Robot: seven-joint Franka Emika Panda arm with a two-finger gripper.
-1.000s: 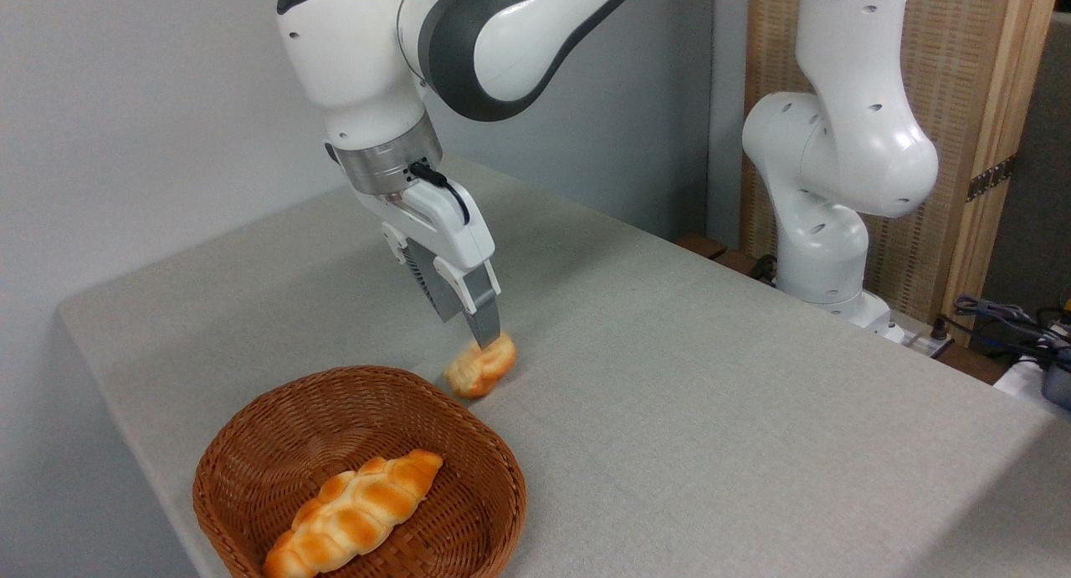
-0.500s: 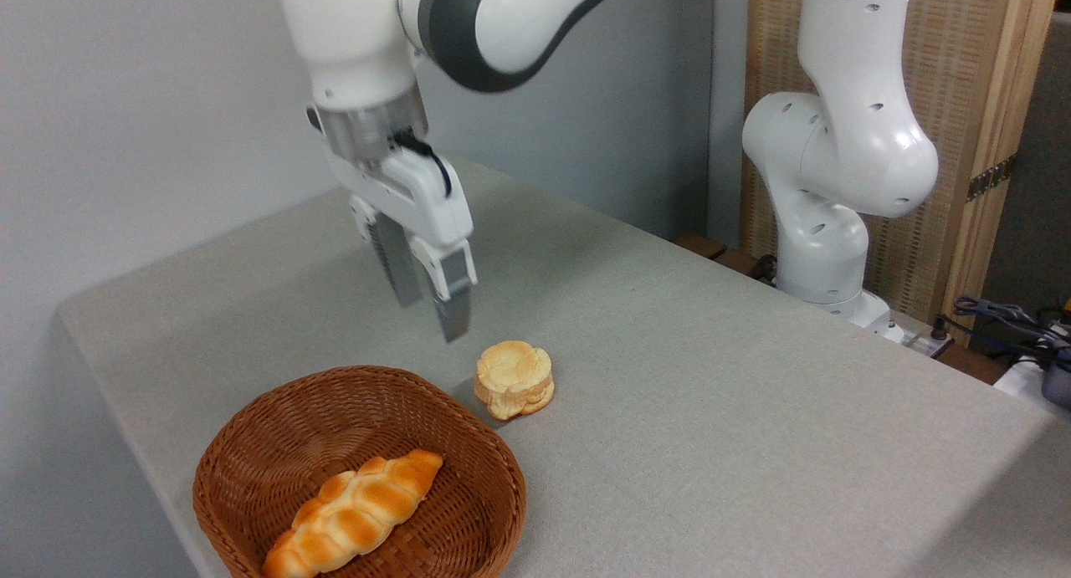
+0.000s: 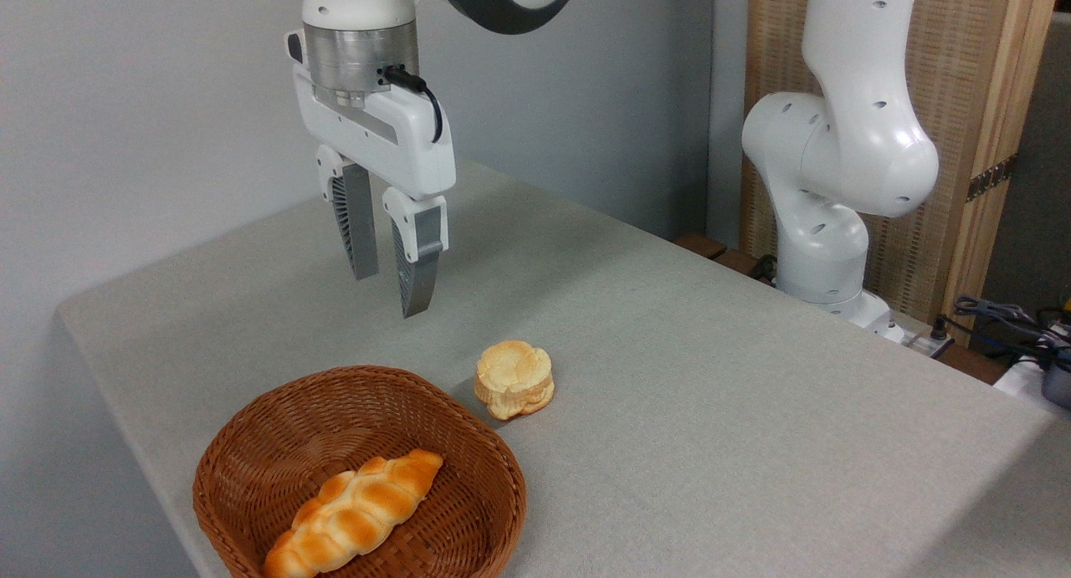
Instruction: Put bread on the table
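While the claw [image 3: 387, 294] is hanging with its fingers parted and nothing between them, the bread [image 3: 514, 379] is sitting flat on the bench [image 3: 711, 394], just beside the far rim of the wicker basket [image 3: 251, 444] near the bench's front left corner. From the claw, the bun is lying below and to the right (well clear of both fingertips), so I am judging the placing done, with the braided loaf [image 3: 355, 514] lying in the basket.

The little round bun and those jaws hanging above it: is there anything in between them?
Nothing. In the camera view only bare table cloth and air separate the bread from the open gripper.
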